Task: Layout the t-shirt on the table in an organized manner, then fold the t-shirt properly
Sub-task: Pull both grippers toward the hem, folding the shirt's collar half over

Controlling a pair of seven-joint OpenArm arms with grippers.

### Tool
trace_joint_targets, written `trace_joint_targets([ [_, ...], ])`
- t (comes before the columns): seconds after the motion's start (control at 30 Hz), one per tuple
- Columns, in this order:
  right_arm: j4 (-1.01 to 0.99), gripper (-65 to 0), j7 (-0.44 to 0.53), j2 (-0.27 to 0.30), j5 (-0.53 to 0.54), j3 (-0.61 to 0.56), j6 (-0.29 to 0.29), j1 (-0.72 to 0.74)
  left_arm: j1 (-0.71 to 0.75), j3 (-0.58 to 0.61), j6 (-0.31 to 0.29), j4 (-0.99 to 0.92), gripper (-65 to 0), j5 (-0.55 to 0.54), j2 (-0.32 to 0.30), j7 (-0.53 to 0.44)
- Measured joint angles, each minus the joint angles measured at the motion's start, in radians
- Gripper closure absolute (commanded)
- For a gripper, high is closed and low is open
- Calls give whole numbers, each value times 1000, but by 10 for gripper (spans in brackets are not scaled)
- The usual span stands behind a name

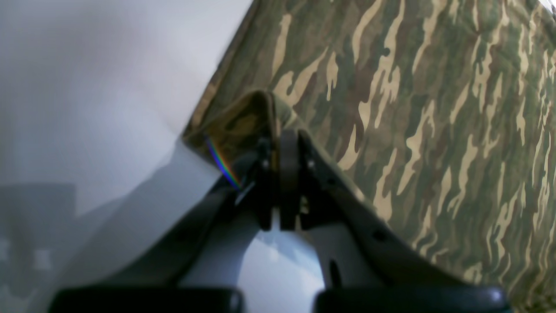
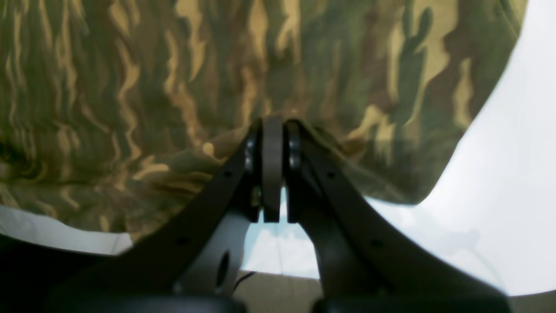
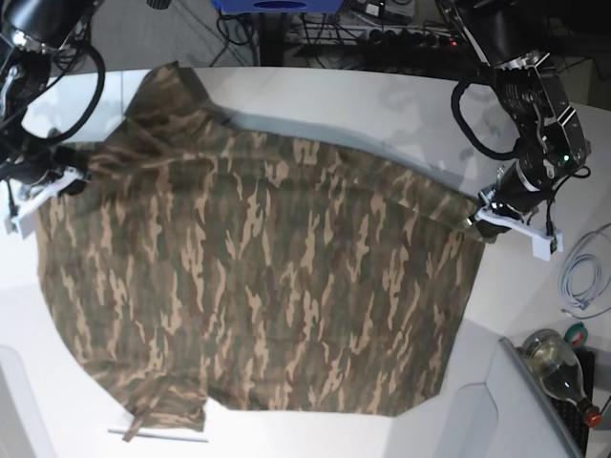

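The camouflage t-shirt (image 3: 258, 277) lies spread wide over the white table (image 3: 382, 105), with one sleeve toward the far left and one at the near left. My left gripper (image 3: 474, 218) is at the shirt's right edge. In the left wrist view this gripper (image 1: 282, 130) is shut on a raised fold of the shirt's hem (image 1: 256, 113). My right gripper (image 3: 81, 176) is at the shirt's left edge. The right wrist view shows it (image 2: 273, 126) shut on a pinch of the cloth (image 2: 152, 87), which is lifted a little off the table (image 2: 499, 174).
A glass bottle (image 3: 558, 367) lies off the table's right side, and a coiled white cable lies on the table near that side. A thin white strip (image 3: 158, 437) lies on the table near the front left sleeve. Cables and a power strip (image 3: 382, 38) run beyond the far edge.
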Motion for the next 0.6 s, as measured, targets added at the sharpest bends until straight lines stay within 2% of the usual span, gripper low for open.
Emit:
trace_joint_targets([
  [0.2, -66, -8, 3, 37, 3, 0, 0, 83, -74, 0, 4, -64, 0, -2, -1, 0],
  [0.33, -140, -8, 5, 45, 2, -1, 0, 137, -115, 35, 109, -109, 0, 3, -5, -1],
  [0.5, -257, -8, 8, 64, 1, -4, 0, 205, -178, 100, 120, -167, 0, -6, -3, -3],
  [0.6, -288, -8, 61, 66, 0, -4, 0, 224, -200, 100, 125, -196, 0, -6, -2, -5],
])
